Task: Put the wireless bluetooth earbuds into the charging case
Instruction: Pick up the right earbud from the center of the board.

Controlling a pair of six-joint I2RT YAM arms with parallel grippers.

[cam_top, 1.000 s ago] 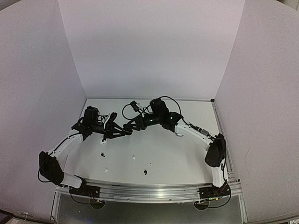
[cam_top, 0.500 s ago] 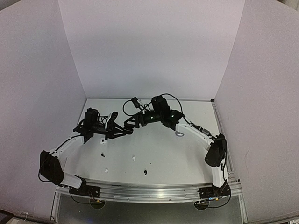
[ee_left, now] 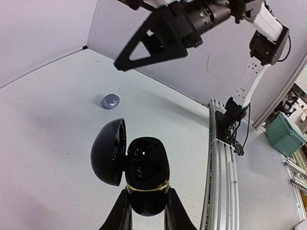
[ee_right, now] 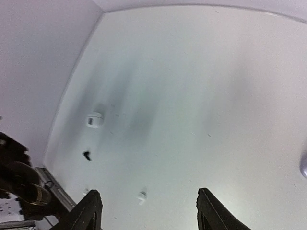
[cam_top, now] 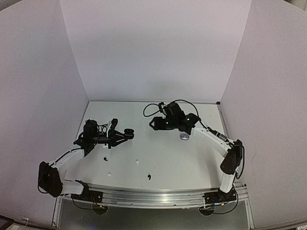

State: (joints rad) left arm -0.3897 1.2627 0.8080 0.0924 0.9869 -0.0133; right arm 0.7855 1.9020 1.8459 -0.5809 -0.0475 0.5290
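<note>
My left gripper (ee_left: 146,195) is shut on the base of an open black charging case (ee_left: 145,165), its lid (ee_left: 109,151) swung to the left. The wells are dark; I cannot tell whether buds sit in them. In the top view this gripper (cam_top: 120,136) holds the case (cam_top: 128,132) above the table. My right gripper (cam_top: 153,123) is open, empty, and apart to the right; its wrist view (ee_right: 149,213) looks down at loose earbuds: a black one (ee_right: 87,155) and a white one (ee_right: 142,196). On the table lie black buds (cam_top: 105,158) (cam_top: 149,178) and white buds (cam_top: 137,163) (cam_top: 109,175).
A silvery grey closed case (cam_top: 184,136) lies under the right arm, also in the left wrist view (ee_left: 110,101). A white case (ee_right: 94,120) lies at the left of the table. White walls stand on three sides. A metal rail (cam_top: 153,196) runs along the near edge.
My right gripper has pulled back to the right, away from the black case. My left gripper has shifted slightly toward the near side, still holding the open case.
</note>
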